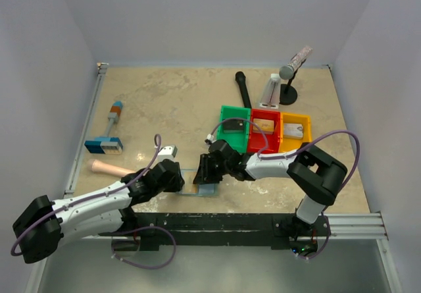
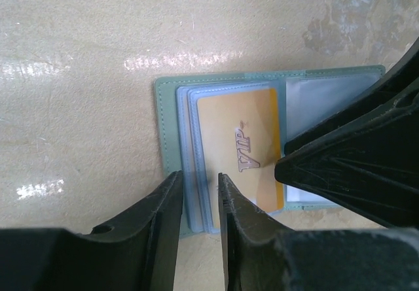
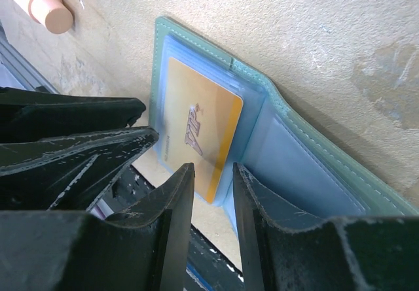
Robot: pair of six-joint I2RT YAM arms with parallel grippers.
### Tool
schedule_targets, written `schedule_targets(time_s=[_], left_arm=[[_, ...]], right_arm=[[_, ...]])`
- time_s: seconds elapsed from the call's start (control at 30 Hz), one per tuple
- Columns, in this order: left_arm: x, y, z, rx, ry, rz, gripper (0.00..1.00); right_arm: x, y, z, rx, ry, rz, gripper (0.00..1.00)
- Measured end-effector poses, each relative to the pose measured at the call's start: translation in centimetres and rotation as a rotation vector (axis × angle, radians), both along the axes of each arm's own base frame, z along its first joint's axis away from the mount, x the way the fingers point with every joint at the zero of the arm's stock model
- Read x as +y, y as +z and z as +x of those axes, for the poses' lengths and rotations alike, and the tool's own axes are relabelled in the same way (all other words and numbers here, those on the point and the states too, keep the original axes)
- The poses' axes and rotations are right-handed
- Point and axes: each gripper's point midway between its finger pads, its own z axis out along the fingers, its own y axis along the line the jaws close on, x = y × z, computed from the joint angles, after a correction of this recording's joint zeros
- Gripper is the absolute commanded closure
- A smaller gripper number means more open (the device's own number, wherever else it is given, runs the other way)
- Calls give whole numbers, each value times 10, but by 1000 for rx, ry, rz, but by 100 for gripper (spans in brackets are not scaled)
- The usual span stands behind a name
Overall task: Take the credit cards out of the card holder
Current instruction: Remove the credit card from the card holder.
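Around the work, a peach cylinder is lying near the table's left edge, and a blue-and-orange block tool is sitting beyond it. Toward the far right corner a black rod and a small stand are sitting behind a green bin, a red bin and a yellow bin, which are holding a dark card, a tan card and a pale greyish card in turn. The card holder is lying open and flat at the middle of the near edge, where both black grippers are crowding over it and hiding most of it from above. It is looking soft and teal-blue with a stitched border and glossy clear sleeves, and a stiff orange card lettered "VIP" is sitting in the panel on the left arm's side. The holder's long axis is running along the near edge, with the card's long axis lying parallel to the crease. The left gripper is standing narrowly parted over the edge of the sleeve stack, with nothing pinched between its jaws. The right gripper is standing likewise over the card's corner, and whether either one's tips are pressing down I cannot tell
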Motion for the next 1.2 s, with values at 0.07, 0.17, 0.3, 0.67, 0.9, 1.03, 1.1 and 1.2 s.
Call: schedule_targets(time_s=[0.07,0.17,0.3,0.67,0.9,1.03,1.1,1.2], left_arm=[[-2,-2,0,6,-5,-1,69],[-5,-4,-1,17,-13,-3,68],[-10,0,1,6,-21,-28,69],[-18,5,3,-24,-34,-87,83],[-21,-3,5,-11,-33,-72,85],[-23,-3,7,-14,-33,-77,87],[-23,-4,7,-15,-33,-77,89],[-23,-5,7,-15,-30,-77,90]], right_arm=[[0,0,0,0,0,1,66],[0,0,-1,2,2,3,67],[1,1,-2,5,9,9,68],[4,4,-1,0,16,28,69],[5,2,-1,2,15,26,68],[5,1,-1,6,14,24,67],[5,1,-1,6,13,24,66],[4,0,-2,7,13,22,65]])
